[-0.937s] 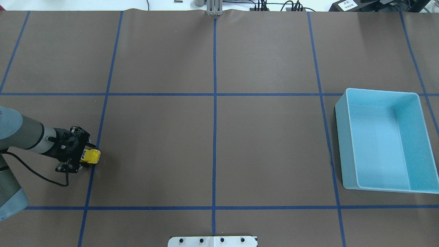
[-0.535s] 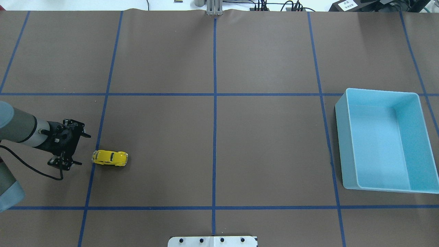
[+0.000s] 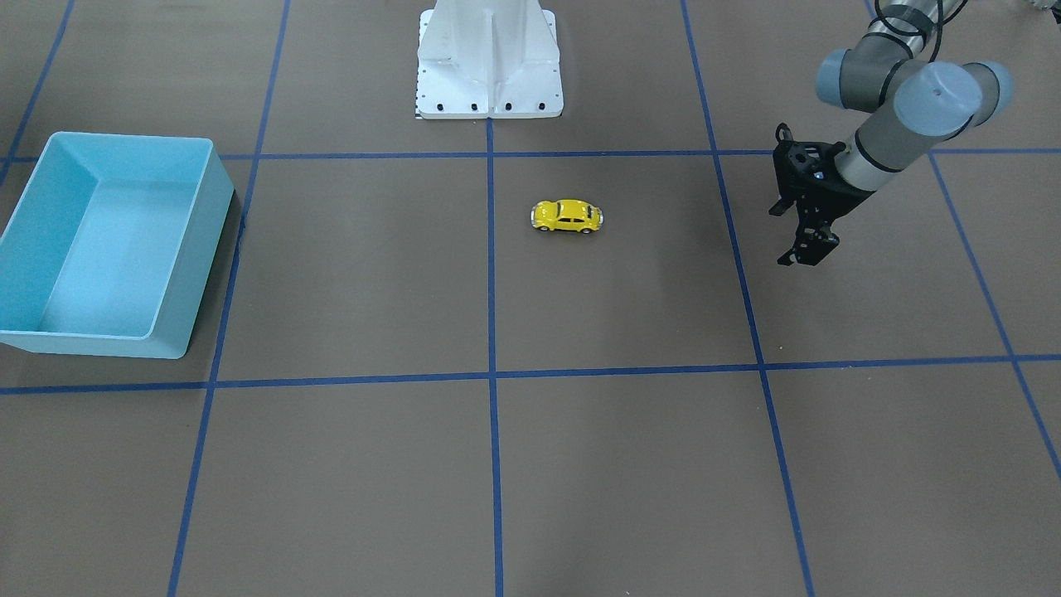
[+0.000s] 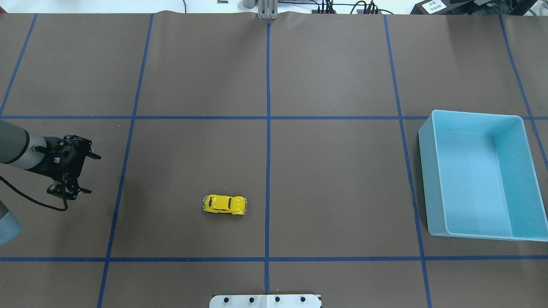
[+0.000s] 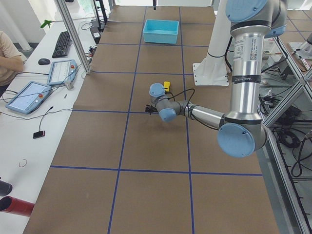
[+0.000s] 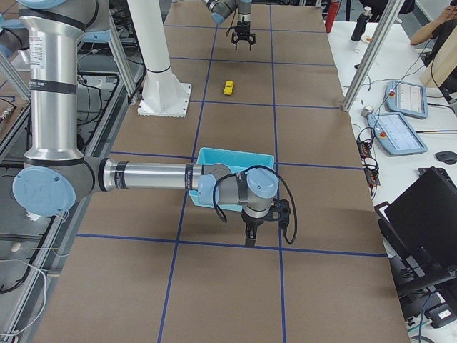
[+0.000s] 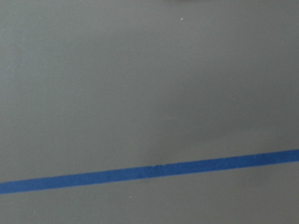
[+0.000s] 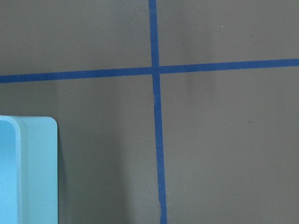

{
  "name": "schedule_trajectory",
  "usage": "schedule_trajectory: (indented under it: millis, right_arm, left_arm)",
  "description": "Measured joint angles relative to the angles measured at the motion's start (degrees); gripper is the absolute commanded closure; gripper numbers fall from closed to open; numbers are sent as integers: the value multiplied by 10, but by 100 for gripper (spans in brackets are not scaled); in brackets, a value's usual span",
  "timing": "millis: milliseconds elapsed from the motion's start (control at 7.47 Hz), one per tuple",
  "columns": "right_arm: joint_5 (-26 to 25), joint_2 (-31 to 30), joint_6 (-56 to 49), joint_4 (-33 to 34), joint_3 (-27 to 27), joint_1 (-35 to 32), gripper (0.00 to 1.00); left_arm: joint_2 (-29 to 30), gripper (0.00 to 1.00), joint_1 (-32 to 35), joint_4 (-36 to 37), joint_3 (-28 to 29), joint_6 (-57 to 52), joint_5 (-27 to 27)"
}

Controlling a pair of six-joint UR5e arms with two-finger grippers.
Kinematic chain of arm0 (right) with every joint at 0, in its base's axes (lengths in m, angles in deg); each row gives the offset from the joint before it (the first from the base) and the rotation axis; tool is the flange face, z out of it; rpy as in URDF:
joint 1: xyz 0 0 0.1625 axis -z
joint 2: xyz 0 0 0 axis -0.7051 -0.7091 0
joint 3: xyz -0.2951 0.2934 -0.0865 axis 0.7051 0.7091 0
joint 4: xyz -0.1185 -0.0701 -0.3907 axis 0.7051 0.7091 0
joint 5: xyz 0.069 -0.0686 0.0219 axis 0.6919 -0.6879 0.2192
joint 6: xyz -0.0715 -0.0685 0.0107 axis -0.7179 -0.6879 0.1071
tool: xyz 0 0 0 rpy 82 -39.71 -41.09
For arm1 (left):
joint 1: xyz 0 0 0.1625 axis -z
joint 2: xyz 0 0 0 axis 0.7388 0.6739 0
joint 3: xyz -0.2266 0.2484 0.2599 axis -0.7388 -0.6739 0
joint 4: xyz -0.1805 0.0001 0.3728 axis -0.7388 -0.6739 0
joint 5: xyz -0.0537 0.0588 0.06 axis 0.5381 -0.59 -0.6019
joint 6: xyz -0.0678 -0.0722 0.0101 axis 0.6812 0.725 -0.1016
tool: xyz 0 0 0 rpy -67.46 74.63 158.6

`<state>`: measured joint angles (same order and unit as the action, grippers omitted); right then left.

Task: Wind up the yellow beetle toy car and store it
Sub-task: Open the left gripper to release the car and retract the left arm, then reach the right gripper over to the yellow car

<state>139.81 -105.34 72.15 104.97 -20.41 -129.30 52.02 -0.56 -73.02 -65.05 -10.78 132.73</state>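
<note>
Robot lab, taped-grid table [image 4: 342, 64], teach pendants [image 5: 30, 96]

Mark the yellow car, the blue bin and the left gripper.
yellow beetle toy car [image 4: 224, 204], overhead view, roof.
blue bin [image 4: 429, 171], overhead view, wall facing the car.
left gripper [image 4: 94, 174], overhead view, between fingertips.

The toy car [image 4: 224, 204] is yellow, the bin [image 4: 430, 179] pale blue, the table [image 4: 342, 192] brown, gridded blue.

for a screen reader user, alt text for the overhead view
A yellow beetle toy car sits free on the brown table, just left of centre. The open left gripper is at far left; a blue bin at far right.
</note>
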Motion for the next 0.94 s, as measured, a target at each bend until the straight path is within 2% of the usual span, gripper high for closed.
schedule_trajectory:
  millis: [401, 803, 937]
  right_arm:
    - [-3, 7, -1, -3, 0, 6, 0]
    - [-11, 36, -4, -1, -2, 40, 0]
    - [-18, 61, -6, -1, 2, 61, 0]
  left_arm:
    - [11, 0, 114, 128, -4, 33, 28]
    - [11, 0, 235, 224, -3, 237, 37]
    - [8, 0, 280, 266, 1, 278, 58]
